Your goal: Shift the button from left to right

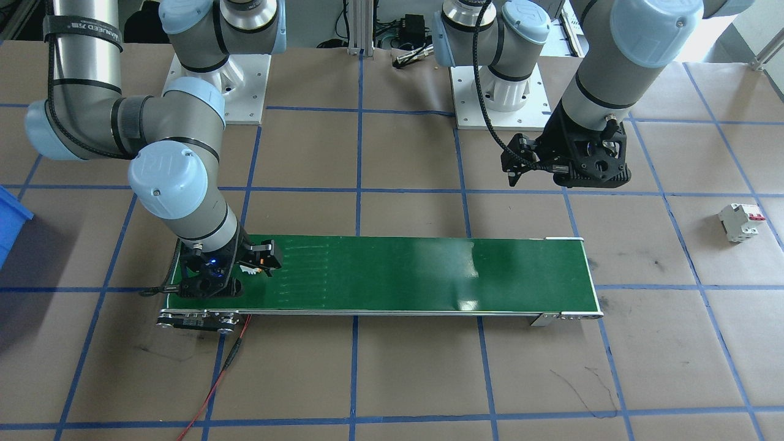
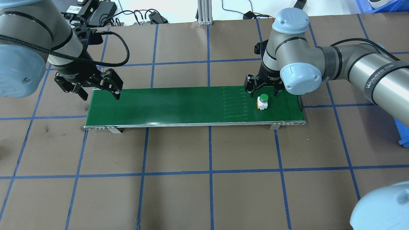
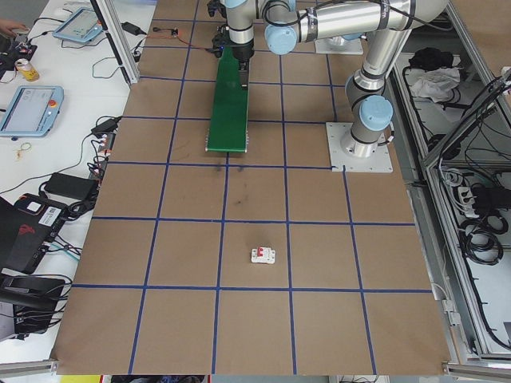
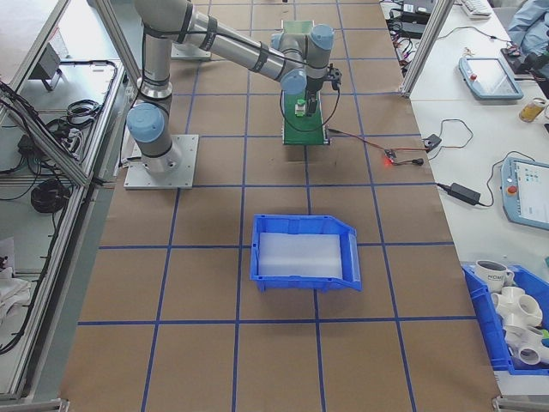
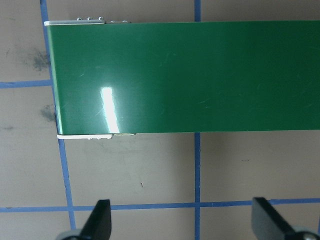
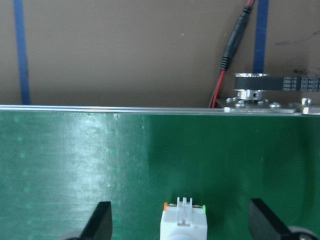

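Observation:
The button, a green cap on a white body, stands on the right end of the green conveyor belt. My right gripper hangs over it, open, its fingers wide apart on either side of the button and not touching it. In the front-facing view the button shows only as a white bit under that gripper. Over the belt's left end, my left gripper is open with nothing between its fingers; it looks down on the belt's end and the brown table.
A white circuit breaker with a red mark lies on the table beyond the belt's left end. A blue bin sits beyond the right end. A red wire and motor pulley are at the belt's right end.

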Controlling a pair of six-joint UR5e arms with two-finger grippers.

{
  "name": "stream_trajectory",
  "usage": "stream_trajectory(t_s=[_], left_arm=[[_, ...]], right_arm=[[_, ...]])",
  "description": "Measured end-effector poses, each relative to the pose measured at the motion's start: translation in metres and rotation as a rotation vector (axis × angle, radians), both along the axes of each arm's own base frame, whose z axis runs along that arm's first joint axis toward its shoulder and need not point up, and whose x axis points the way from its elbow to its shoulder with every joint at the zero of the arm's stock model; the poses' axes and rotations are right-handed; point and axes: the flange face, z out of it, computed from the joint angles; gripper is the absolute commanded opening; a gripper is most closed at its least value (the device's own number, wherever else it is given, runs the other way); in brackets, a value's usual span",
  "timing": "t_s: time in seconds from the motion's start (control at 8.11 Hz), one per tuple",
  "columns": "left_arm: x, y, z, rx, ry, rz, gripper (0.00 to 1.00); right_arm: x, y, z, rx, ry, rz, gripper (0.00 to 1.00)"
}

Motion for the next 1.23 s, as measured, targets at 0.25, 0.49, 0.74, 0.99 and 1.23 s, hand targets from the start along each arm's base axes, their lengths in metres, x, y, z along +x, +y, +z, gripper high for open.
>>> stream_trajectory(t_s=[0.25, 0.49, 0.74, 0.99, 1.23], left_arm=[[0.0, 0.0, 0.0, 0.0, 0.0, 0.0, 1.0], [0.001, -0.002, 0.002, -0.006, 0.001, 0.001, 1.0], [0.001, -0.003, 0.003, -0.01, 0.001, 0.002, 1.0], [0.001, -0.003, 0.003, -0.011, 0.003, 0.002, 1.0], [0.0, -0.003, 0.003, -0.011, 0.004, 0.003, 1.0]], right_arm=[[-0.012, 0.004, -0.009, 0.067, 0.055, 0.009, 0.27], [-0.031, 0.005, -0.014, 0.123, 0.06, 0.007, 0.26], [-0.051, -0.001, -0.011, 0.134, 0.055, 0.037, 0.21], [-0.111, -0.026, 0.022, 0.071, 0.066, 0.051, 0.21], [-0.186, -0.045, 0.058, 0.007, 0.102, 0.108, 0.21]])
